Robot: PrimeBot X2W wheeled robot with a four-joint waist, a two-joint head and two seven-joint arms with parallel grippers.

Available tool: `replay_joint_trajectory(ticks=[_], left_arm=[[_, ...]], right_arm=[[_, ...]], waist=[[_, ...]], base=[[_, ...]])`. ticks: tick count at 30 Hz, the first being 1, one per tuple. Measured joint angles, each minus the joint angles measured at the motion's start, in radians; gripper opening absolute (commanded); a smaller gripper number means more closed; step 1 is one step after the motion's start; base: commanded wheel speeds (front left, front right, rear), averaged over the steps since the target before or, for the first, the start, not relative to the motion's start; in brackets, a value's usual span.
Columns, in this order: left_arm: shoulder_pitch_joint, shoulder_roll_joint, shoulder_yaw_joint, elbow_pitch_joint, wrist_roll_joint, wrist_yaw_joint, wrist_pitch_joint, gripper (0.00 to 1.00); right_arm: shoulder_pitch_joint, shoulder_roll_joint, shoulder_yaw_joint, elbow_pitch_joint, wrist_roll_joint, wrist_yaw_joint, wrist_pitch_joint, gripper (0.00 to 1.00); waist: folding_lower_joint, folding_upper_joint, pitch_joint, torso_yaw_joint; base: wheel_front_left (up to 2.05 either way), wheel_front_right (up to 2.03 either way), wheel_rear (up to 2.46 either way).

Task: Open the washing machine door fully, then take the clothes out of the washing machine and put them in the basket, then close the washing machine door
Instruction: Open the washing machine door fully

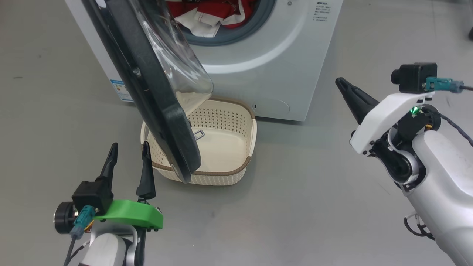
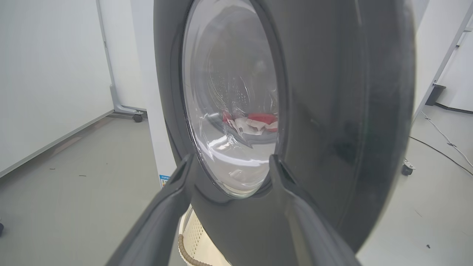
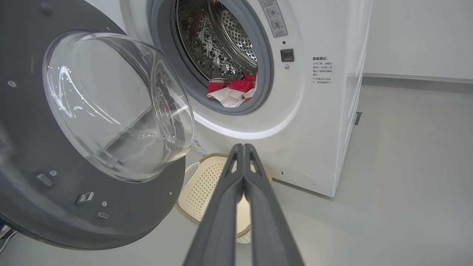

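Observation:
The washing machine [image 1: 258,62] stands at the top of the head view, and its glossy black door [image 1: 147,85] hangs part open, edge-on, above the cream basket [image 1: 236,173]. Red and white clothes [image 1: 210,16] lie in the drum mouth. My left gripper [image 1: 130,146] is open just left of the door's lower edge, with nothing between its fingers. In the left wrist view the left gripper [image 2: 231,159] faces the door's outer face [image 2: 332,111]. My right gripper [image 1: 340,82] is shut and empty, out to the right. The right wrist view shows the right gripper [image 3: 242,146], the clothes [image 3: 232,90] and the basket [image 3: 207,181].
Bare grey floor lies on both sides of the machine and in front of the basket. A white partition on a castor [image 2: 137,117] stands to one side, and a thin cable [image 2: 447,140] runs over the floor on the other.

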Motion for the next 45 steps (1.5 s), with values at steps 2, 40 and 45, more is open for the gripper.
replay_joint_trajectory(ticks=[2,40,45], left_arm=[[0.005,0.0,0.013,0.0,0.0,0.0,0.0,1.0],[0.12,0.001,0.084,0.003,0.01,-0.023,0.0,1.0],[0.132,0.001,0.074,0.003,0.01,-0.028,0.0,1.0]], right_arm=[[0.022,-0.012,0.006,-0.004,-0.045,0.0,-0.056,0.0],[0.41,0.043,-0.131,-0.046,-0.305,-0.19,-0.43,1.0],[0.433,0.055,-0.146,-0.072,-0.334,-0.19,-0.431,1.0]], waist=[[0.0,0.0,-0.009,-0.014],[0.0,0.0,-0.124,-0.127],[0.0,0.0,-0.126,-0.129]], base=[[0.0,0.0,0.0],[0.0,0.0,0.0],[0.0,0.0,0.0]])
